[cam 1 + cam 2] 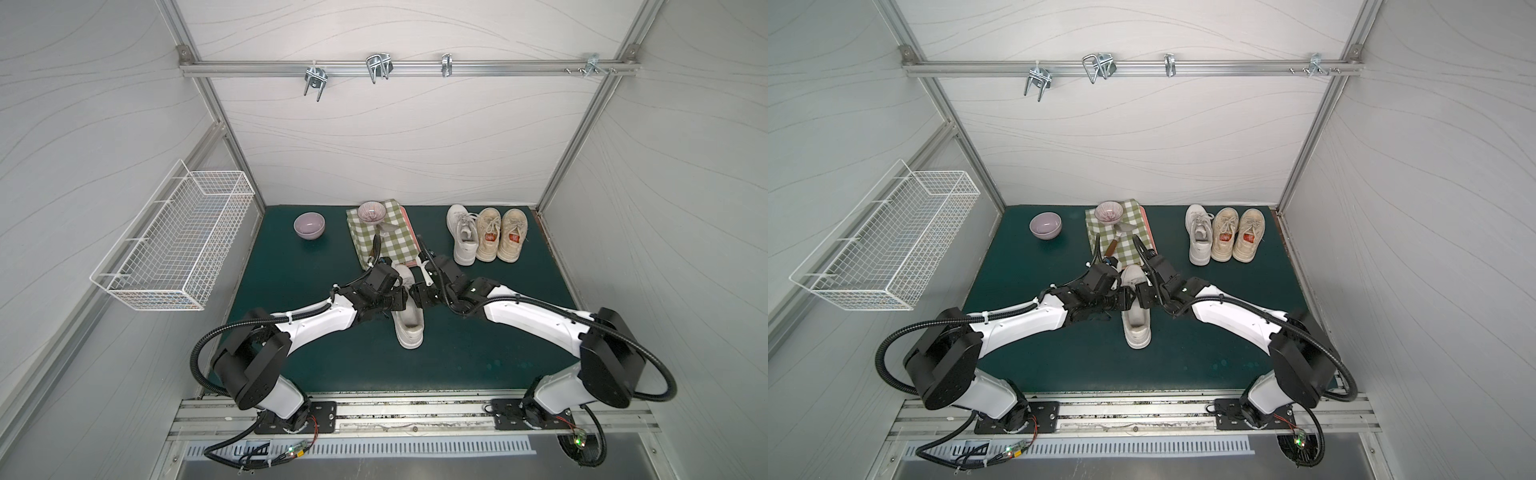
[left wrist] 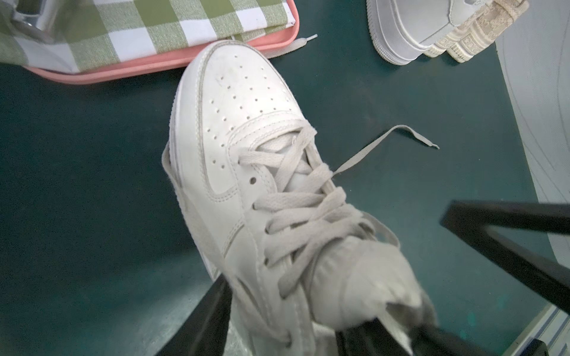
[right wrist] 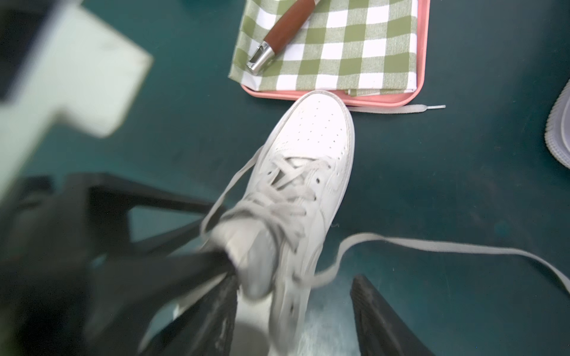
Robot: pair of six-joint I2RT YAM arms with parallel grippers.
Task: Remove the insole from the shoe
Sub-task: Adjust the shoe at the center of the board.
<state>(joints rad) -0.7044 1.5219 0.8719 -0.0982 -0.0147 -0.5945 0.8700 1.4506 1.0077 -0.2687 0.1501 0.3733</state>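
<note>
From the left, the left end effector [image 2: 290, 311] is reaching over the shoe [image 1: 409, 328], jaws apart astride its left wall; whether they are pinching it I cannot tell. The shoe is lying mid-worktop [image 1: 291, 332], long axis running near to far, toe touching the pink tray [image 3: 413, 98], its insole showing behind the tongue. From the right, the right end effector [image 3: 293, 280] is straddling the right wall, jaws open, equally near.

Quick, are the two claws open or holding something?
Left claw: astride the white sneaker's side; grip cannot be told.
Right claw: open, astride the white sneaker, holding nothing.
</note>
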